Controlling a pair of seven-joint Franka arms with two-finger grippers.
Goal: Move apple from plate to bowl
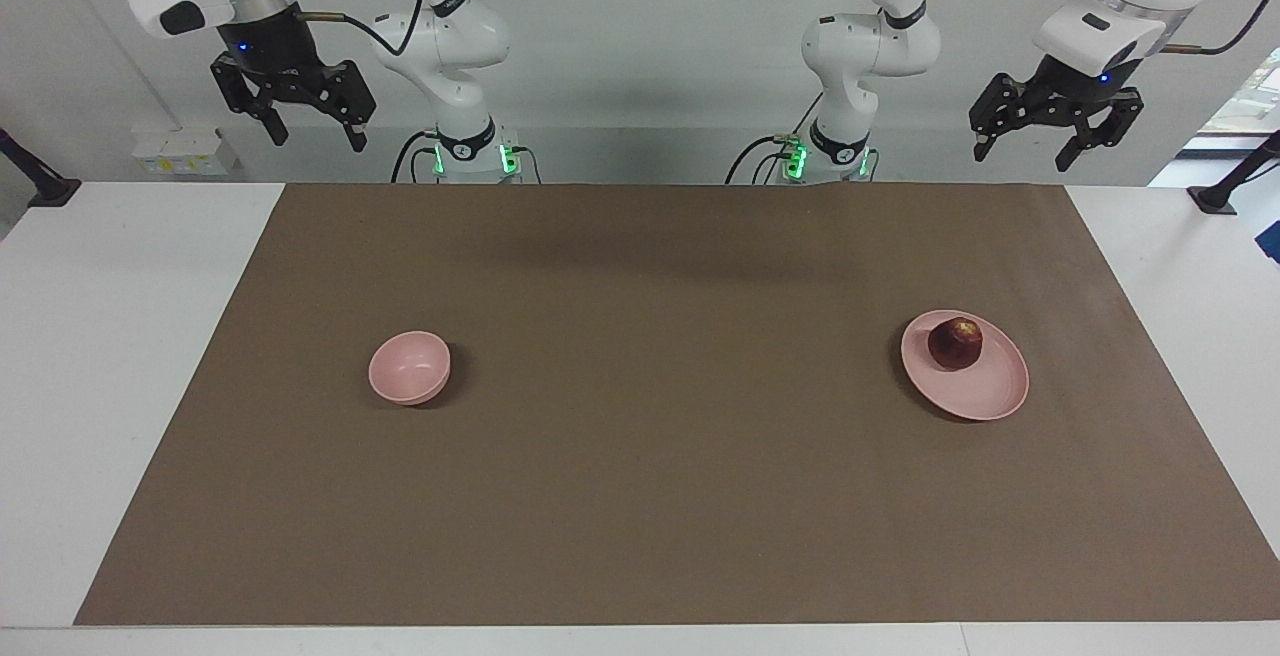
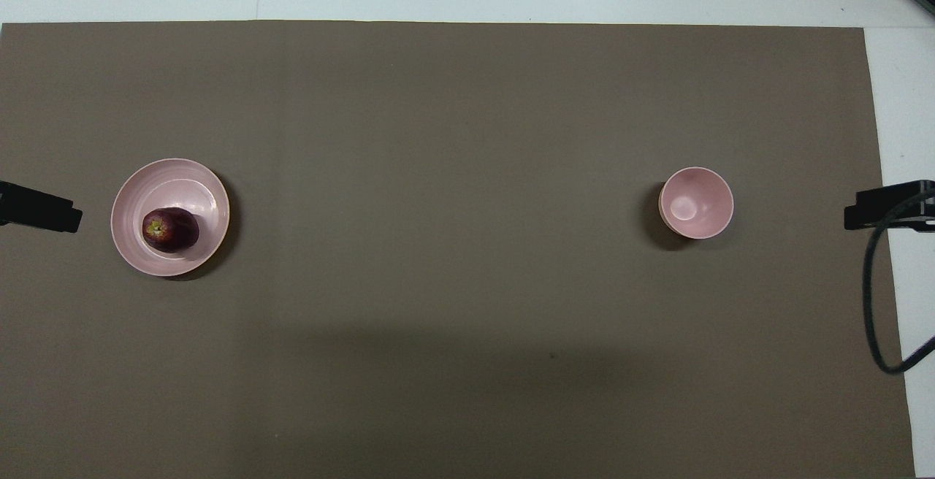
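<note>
Apple [image 1: 955, 344] sits on plate [image 1: 990, 391] at the left arm's end; bowl [image 1: 410, 368] well apart toward the right arm's. Left gripper [image 1: 1030, 144] is closer, raised, fingers spread, empty. Right gripper [image 1: 315, 131] waits, also spread.

Inspection for legible markings: none found. No txt, labels, brand names, nos. or signs can be read on any item in either view (small round marks show on the arm bases [image 1: 462, 148] near the green lights, but too small to make out).
</note>
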